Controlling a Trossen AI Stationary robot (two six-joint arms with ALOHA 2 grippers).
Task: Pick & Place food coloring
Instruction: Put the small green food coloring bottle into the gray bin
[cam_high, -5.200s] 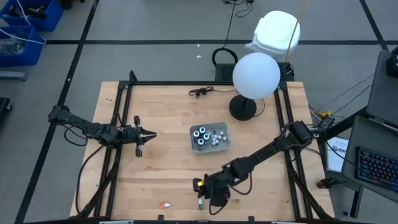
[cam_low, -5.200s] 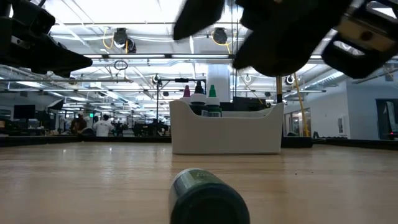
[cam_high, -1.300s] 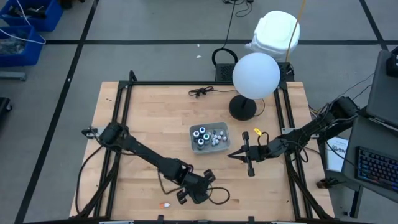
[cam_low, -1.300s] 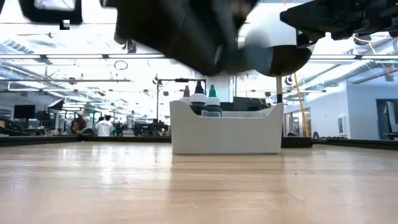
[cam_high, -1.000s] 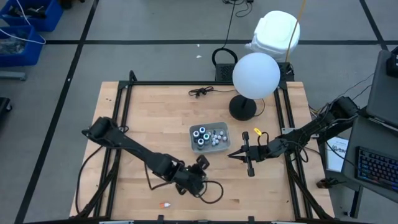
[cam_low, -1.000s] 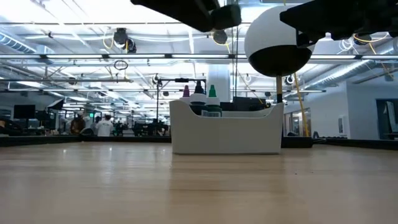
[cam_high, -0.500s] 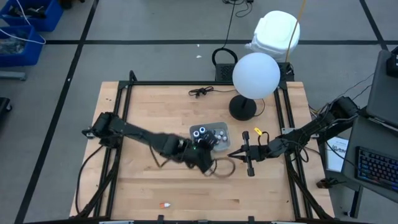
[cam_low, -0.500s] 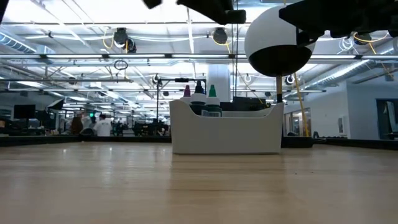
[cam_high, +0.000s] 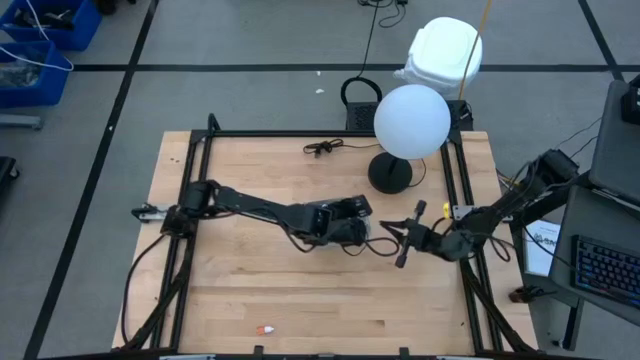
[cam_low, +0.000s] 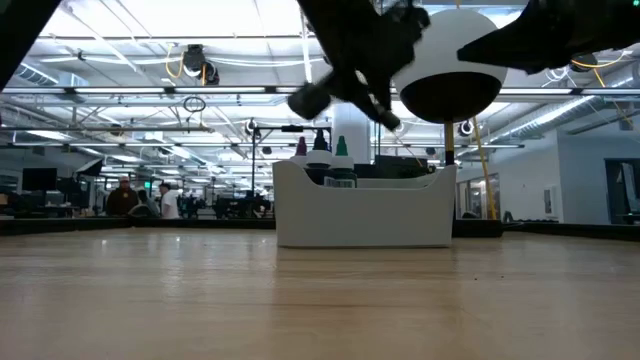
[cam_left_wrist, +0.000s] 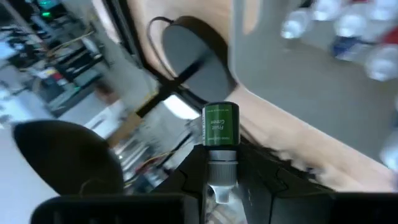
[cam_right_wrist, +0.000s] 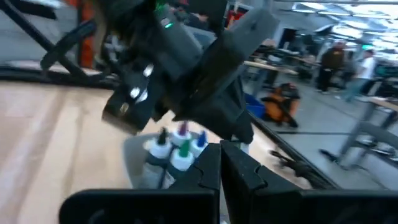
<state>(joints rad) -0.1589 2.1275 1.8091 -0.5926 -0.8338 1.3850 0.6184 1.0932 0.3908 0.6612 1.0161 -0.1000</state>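
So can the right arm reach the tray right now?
Probably not cleanly: the left gripper, holding a green food coloring bottle, sits over the tray, between it and the shut right gripper.

One camera looked straight down on my bench (cam_high: 230, 290); another sat level with it; both shared the tray (cam_low: 360, 215); wrist cameras rode close.

Beyond the left pincer (cam_high: 362, 228), near the table's (cam_high: 250, 290) far edge, a white globe lamp (cam_high: 411, 121) stood on a black round base (cam_high: 390, 174), with a white bin (cam_high: 444, 50) behind it on grey floor (cam_high: 250, 100) crossed by dark lines. Blue crates (cam_high: 35, 45) sat well off to that pincer's far left. Level across the table, long ceiling lights (cam_low: 150, 40) ran over a workshop hall where people (cam_low: 140, 198) stood among benches.
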